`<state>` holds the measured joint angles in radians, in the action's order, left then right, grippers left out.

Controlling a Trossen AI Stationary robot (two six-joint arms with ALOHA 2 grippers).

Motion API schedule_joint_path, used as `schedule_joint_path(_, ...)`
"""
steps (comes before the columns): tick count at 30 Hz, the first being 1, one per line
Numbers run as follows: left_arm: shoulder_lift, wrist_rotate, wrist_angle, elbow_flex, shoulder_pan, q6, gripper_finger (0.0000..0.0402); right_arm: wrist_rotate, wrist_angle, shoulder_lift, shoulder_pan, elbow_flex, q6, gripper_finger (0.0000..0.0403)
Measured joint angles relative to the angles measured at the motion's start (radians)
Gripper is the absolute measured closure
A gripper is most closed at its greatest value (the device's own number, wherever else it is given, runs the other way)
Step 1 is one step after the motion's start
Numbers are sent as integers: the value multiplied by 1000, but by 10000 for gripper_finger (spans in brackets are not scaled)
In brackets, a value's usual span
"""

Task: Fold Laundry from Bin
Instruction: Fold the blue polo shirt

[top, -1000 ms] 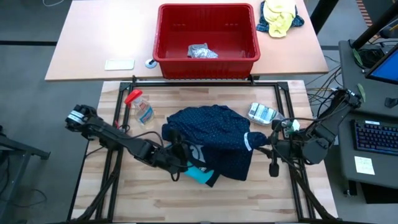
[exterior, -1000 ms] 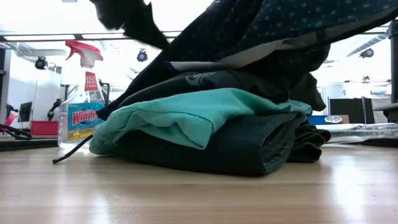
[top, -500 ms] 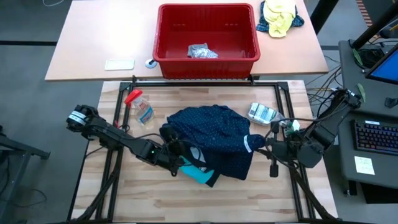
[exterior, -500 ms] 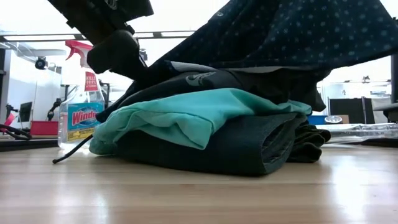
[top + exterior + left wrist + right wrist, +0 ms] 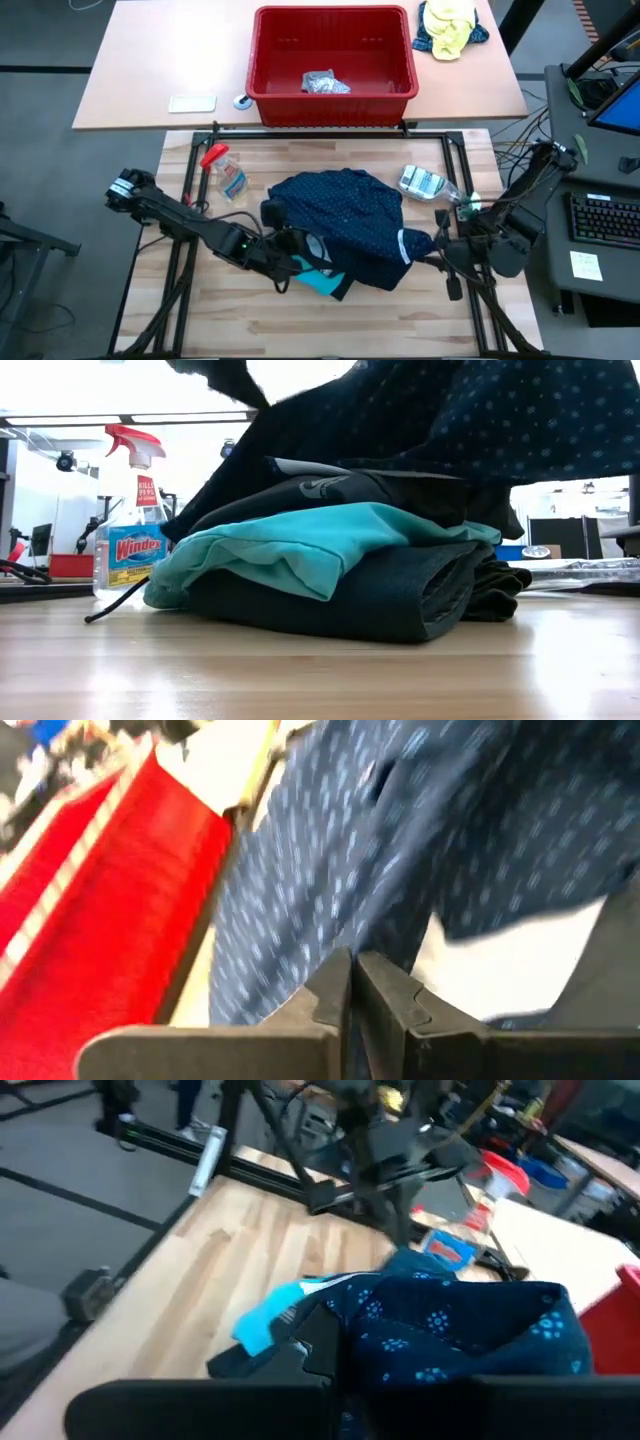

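The navy dotted shirt (image 5: 345, 225) lay draped over the laundry pile (image 5: 330, 575) mid-table, stretched between both arms: left gripper (image 5: 283, 243) pinched shut on its left edge, right gripper (image 5: 428, 247) clamped on its right corner (equally near).

The spray bottle (image 5: 128, 530) at the left of the low view carries a blue label reading "Windex" in white letters. Above it, a red tag on the bottle's neck has white print whose top word looks like "KILLS"; the lines below are too small to read. A grey emblem on the dark garment (image 5: 330, 488) in the pile cannot be read as letters.
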<state>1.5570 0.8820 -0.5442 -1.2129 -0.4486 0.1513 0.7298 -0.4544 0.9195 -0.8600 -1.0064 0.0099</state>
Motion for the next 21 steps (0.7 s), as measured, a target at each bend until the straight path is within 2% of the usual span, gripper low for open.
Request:
schedule_joint_path(8,0,0,-174,-305,-40,-158,401,7,16,-2,-85,-55,-87,390)
schedule_joint_path(13,0,-2,-246,-459,-69,-156,400,59,17,-1,-97,-140,-142,390)
schedule_joint_path(15,0,-54,-268,-485,-73,-137,398,104,5,-1,-96,-174,-153,390)
schedule_joint_path(17,-1,-153,-285,-481,-72,-128,391,126,-33,-1,-96,-206,-150,390)
schedule_joint_path(19,0,-226,-291,-449,-72,-92,378,133,-71,-1,-96,-226,-130,390)
schedule_joint_path(21,0,-245,-294,-399,-72,-41,360,132,-108,-1,-96,-231,-99,390)
